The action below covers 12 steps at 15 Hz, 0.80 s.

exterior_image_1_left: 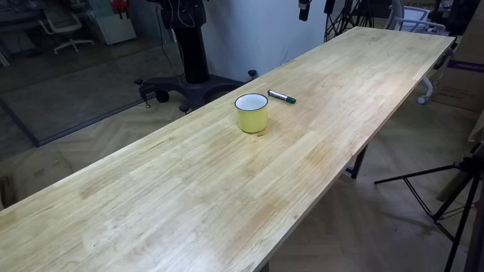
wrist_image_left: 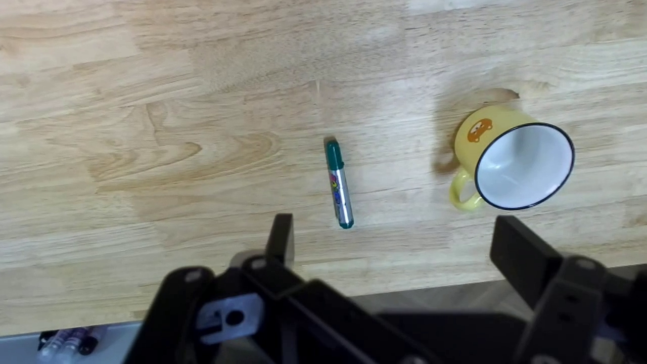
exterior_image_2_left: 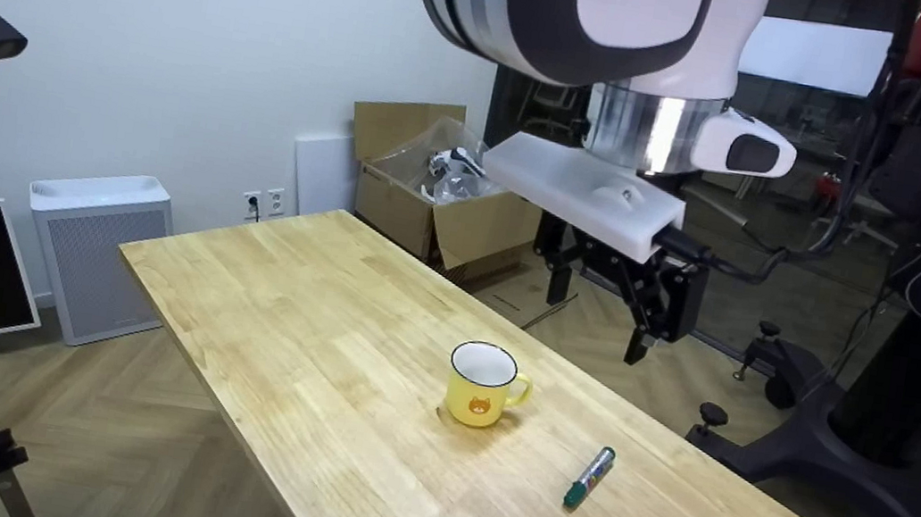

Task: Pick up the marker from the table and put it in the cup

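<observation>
Claw [wrist_image_left: 394,233] wide; wrist view shows handle [wrist_image_left: 456,190]; in exterior view, cup [exterior_image_1_left: 253,121] hides it, marker [exterior_image_1_left: 281,96] near.

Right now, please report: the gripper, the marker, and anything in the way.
Gripper open, holding nothing. Marker lying on table. Cup upright nearby, not touching it; nothing seen covering marker.

In an exterior view, the arm [exterior_image_2_left: 630,12] hangs from twelve o'clock, its claw [exterior_image_2_left: 597,318] pointing toward six, fingers [exterior_image_2_left: 637,346] parted.
</observation>
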{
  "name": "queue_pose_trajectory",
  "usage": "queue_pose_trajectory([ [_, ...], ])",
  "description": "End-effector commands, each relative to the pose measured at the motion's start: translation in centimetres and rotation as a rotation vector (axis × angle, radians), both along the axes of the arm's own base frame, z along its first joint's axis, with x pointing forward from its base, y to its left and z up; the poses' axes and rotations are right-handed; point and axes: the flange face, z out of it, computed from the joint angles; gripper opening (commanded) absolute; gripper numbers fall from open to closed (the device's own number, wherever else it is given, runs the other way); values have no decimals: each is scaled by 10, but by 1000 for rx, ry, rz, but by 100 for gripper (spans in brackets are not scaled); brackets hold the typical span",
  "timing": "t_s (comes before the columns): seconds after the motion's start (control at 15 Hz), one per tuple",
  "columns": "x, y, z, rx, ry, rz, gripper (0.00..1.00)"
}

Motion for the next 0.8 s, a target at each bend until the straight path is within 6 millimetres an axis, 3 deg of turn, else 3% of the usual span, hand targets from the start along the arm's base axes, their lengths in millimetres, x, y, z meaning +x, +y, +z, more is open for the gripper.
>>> queue_pose_trajectory([
  [0.0,8,0,-3,-2,-3,2,100],
  [0.4,61,-33,-50,-34,39,-27,100],
  [0.73,100,-44,-96,-50,98,3,100],
])
